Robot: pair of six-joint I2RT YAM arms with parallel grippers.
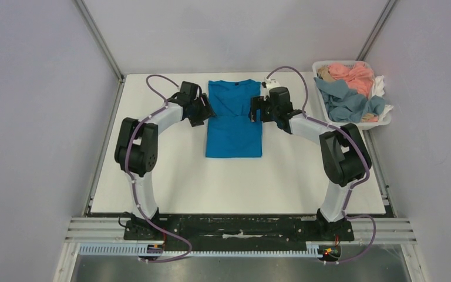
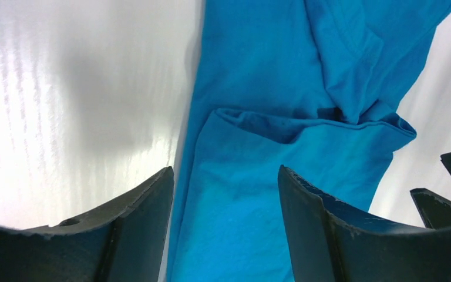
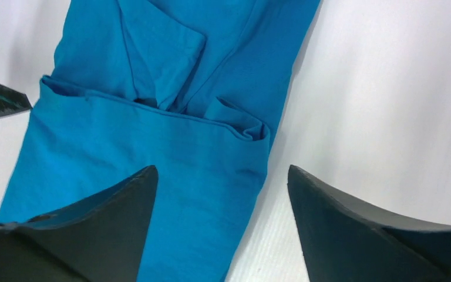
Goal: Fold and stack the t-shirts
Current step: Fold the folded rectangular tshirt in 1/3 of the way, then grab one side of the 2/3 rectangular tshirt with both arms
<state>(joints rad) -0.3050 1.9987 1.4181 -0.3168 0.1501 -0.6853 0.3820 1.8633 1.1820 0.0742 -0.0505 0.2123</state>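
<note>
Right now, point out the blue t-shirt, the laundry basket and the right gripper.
blue t-shirt (image 1: 233, 126), top external view, middle of its body.
laundry basket (image 1: 342, 62), top external view, far white rim.
right gripper (image 3: 222, 170), right wrist view, midway between its open fingertips.

Robot lab cell, plain grey walls (image 1: 35, 117), alu frame posts (image 1: 100, 41), white bench (image 1: 241, 182) w/ rail (image 1: 241, 226)

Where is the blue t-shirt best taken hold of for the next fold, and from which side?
Probably at its two long side edges. The blue t-shirt lies flat as a narrow strip, so only the edges offer a pinch. The left end effector comes in from the left edge, the right end effector from the right, both low over the table.
</note>
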